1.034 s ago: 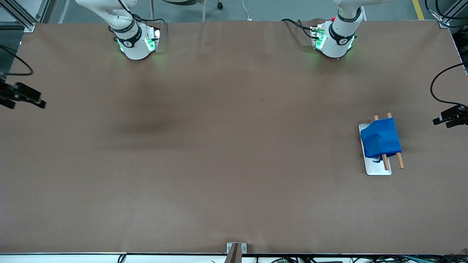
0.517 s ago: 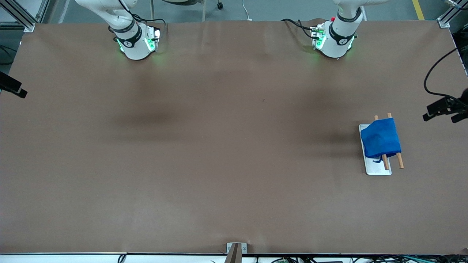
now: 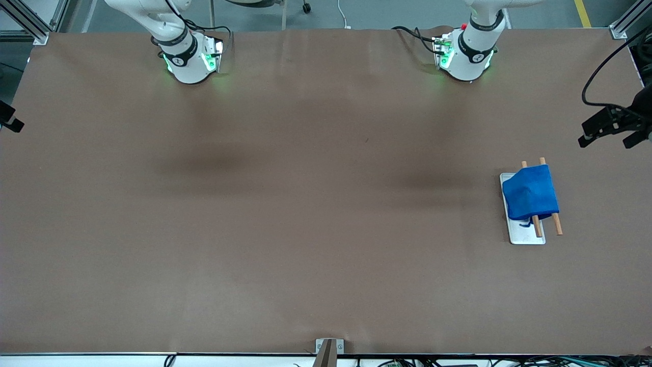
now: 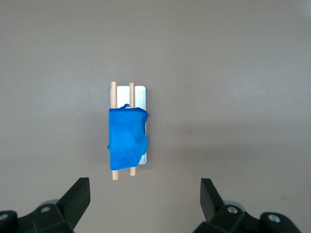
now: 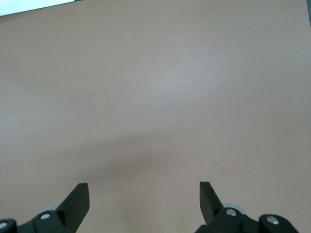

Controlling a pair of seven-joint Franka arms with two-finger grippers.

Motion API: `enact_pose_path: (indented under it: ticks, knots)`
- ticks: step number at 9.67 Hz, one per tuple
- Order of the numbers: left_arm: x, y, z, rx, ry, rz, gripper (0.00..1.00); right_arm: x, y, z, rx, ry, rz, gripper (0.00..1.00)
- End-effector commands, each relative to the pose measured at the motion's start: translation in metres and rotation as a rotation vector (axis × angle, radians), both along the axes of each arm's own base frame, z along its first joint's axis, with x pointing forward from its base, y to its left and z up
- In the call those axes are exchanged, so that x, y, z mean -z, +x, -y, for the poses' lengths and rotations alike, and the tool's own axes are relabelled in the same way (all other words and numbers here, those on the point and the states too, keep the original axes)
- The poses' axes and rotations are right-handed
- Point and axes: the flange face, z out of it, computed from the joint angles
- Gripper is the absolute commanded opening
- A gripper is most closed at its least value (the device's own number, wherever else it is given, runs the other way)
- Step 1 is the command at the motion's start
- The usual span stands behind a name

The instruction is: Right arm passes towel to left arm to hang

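The royal-blue towel (image 3: 530, 194) hangs draped over two wooden dowels (image 3: 557, 224) of a small rack with a white base (image 3: 527, 235), toward the left arm's end of the table. It also shows in the left wrist view (image 4: 126, 138), with its loose thread at one corner. My left gripper (image 3: 608, 140) is open and empty, up in the air over the table's edge at the left arm's end; it also shows in its own wrist view (image 4: 145, 194). My right gripper (image 5: 144, 196) is open and empty over bare table. Only a tip of it (image 3: 9, 120) shows in the front view.
The brown table (image 3: 305, 204) carries only the rack. The two arm bases (image 3: 188, 56) (image 3: 466, 53) stand along the edge farthest from the front camera. A small metal bracket (image 3: 328, 346) sits at the table's nearest edge.
The right gripper has drawn back toward its end of the table. The right gripper has nearly left the front view. The left gripper has shifted toward the bases. The towel has not moved.
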Motion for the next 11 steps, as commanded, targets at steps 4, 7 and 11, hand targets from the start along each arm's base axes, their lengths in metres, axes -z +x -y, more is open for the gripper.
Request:
enact_pose_path:
  ticks: [4, 7, 11]
  knots:
    - [-0.026, 0.007, 0.011, -0.049, 0.012, -0.135, 1.0, 0.005, -0.004, 0.005, 0.032, -0.008, -0.026, 1.0]
    - [-0.019, 0.011, 0.017, -0.044, 0.02, -0.12, 1.0, 0.002, -0.005, 0.005, 0.027, -0.004, -0.023, 1.0]
    - [-0.017, 0.008, 0.018, -0.042, 0.02, -0.118, 1.0, 0.002, -0.004, 0.001, 0.018, -0.009, -0.022, 1.0]
